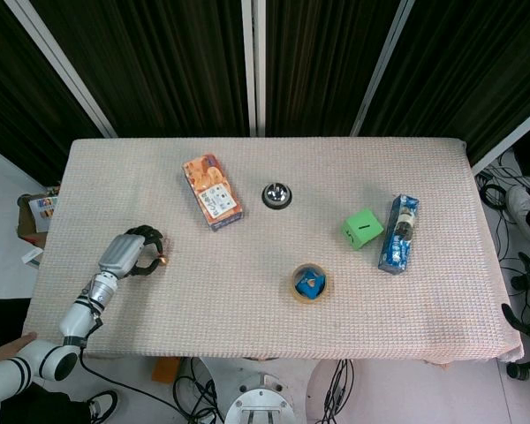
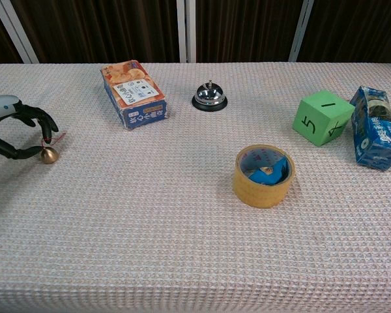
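Setting: a table (image 1: 247,318) under a pale pink woven cloth, dark curtains behind.
Left hand: the black-fingered left hand (image 2: 13,134) lies low at the table's left edge, fingers curled into a ring, tips pinching a thin red cord.
Held thing: a small round brass bell (image 2: 49,155) sits on the cloth right at the fingertips, hung from that cord.
Handling: likely light, hard and apt to roll; the cord looks the surest hold.
Beyond the fingertips: an orange and blue snack box (image 2: 134,94), a chrome desk bell (image 2: 209,96), a yellow tape roll (image 2: 263,175).
Right hand: open and empty, just past the table's right edge.
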You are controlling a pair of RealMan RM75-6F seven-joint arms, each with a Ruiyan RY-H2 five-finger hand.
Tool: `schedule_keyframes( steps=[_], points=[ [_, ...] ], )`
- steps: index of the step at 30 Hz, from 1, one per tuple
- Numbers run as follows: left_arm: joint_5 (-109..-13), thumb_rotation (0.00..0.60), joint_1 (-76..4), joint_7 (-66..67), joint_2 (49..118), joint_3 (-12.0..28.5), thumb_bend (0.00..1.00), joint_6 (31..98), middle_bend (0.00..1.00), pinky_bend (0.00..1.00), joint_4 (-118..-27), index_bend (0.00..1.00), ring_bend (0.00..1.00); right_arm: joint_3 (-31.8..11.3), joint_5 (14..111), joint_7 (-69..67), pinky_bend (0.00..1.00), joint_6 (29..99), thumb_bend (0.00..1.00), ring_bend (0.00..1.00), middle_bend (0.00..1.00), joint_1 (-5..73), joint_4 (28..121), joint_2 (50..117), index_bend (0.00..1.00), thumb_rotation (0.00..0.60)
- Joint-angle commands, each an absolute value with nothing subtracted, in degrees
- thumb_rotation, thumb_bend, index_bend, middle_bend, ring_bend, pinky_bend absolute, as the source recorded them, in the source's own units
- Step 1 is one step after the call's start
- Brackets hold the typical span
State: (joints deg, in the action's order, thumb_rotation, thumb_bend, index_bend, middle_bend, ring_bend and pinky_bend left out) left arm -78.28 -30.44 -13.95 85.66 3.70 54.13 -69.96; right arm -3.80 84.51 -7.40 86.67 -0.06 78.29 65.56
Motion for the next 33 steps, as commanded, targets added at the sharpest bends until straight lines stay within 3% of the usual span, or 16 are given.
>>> schedule_keyframes(
  steps=[1, 33],
  points=[
    [-78.29, 0.6, -30.42, -13.96, 85.65, 3.69, 0.4, 54.15, 0.27, 0.2, -69.99, 0.49, 0.15, -3.79, 84.53, -7.4, 0.0, 86.67, 0.17, 0.0, 0.0, -0.06, 78.26, 65.56, 0.0, 0.6],
    [-78.19, 0.6, -30.57, -14.04, 85.72, 3.77, 0.4, 53.99, 0.27, 0.2, -69.91, 0.52, 0.15, -3.78, 84.59, -6.69, 0.0, 86.32, 0.17, 0.0, 0.0, 0.22, 78.59, 65.62, 0.0, 0.6]
  ],
)
